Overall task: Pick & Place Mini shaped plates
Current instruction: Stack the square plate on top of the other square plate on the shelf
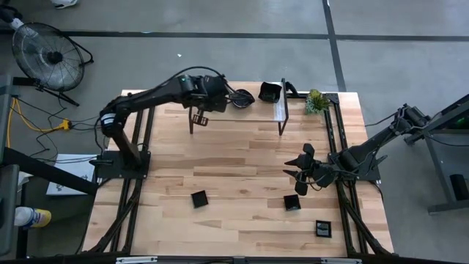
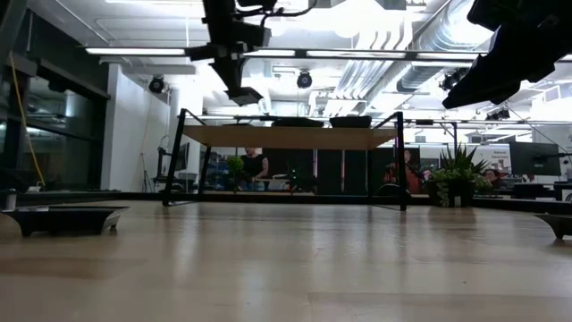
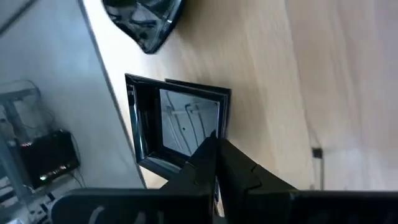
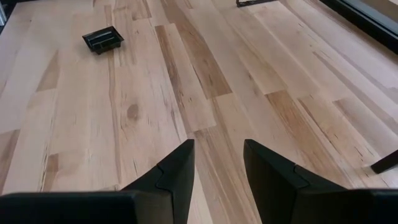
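Observation:
A low wooden shelf [image 1: 236, 110] stands at the table's far side with two black mini plates on top [image 1: 242, 97] [image 1: 269, 92]. My left gripper [image 3: 216, 144] is shut and hovers over the shelf [image 2: 290, 136], with the square plate [image 3: 180, 121] just beyond its fingertips and a rounded one [image 3: 144, 22] farther on. In the low view it [image 2: 243, 95] hangs clear above the shelf top. Three more black plates rest flat on the table near the front [image 1: 198, 198] [image 1: 292, 202] [image 1: 323, 229]. My right gripper [image 4: 217, 163] stands open above bare wood at mid right [image 1: 299, 167].
A small green plant [image 1: 316, 101] stands at the far right corner beside the shelf's end. The shelf's thin black legs [image 1: 280, 128] reach down to the table. Bare wood lies between the shelf and the front plates. A fan [image 1: 47, 55] stands on the floor at left.

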You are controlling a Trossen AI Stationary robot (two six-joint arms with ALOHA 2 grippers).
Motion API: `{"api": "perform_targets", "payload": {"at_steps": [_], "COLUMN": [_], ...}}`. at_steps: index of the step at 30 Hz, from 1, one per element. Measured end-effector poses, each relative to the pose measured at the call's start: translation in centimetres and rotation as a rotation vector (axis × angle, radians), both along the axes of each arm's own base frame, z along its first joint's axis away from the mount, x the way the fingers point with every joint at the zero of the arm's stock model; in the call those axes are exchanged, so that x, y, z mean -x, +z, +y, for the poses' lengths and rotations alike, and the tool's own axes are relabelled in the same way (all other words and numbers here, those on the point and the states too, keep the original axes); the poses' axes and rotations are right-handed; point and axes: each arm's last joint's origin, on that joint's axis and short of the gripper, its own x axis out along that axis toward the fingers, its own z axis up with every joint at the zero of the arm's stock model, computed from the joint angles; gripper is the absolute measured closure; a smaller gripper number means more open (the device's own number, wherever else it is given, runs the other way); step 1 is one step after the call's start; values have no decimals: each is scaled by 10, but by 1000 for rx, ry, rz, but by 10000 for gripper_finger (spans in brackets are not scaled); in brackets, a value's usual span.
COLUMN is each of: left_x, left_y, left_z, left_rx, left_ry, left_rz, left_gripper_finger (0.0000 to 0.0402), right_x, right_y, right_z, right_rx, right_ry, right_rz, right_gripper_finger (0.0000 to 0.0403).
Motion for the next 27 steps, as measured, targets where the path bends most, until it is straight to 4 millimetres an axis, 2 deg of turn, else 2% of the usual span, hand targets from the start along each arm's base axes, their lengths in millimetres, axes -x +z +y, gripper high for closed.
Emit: {"api": "perform_targets", "payload": {"at_steps": [5,10,14,27], "left_x": [13,22,21,14], "left_y": [-5,-25,-36,-37], "left_z": [11,18,20,21], "left_rx": [10,-2,-13,16], "left_ry": [-19,2,8,-26], "left_rz": [-64,-47,-51,-115], "left_gripper_finger": [401,401,401,401], "right_x": [0,0,0,0], "right_y": [0,0,0,0], "right_z": [0,0,0,0], "right_rx": [0,-1,0,10], "right_ry": [0,0,0,-2], "right_rz": [0,-1,0,-2], "right_gripper_finger": [269,269,269,269]}}
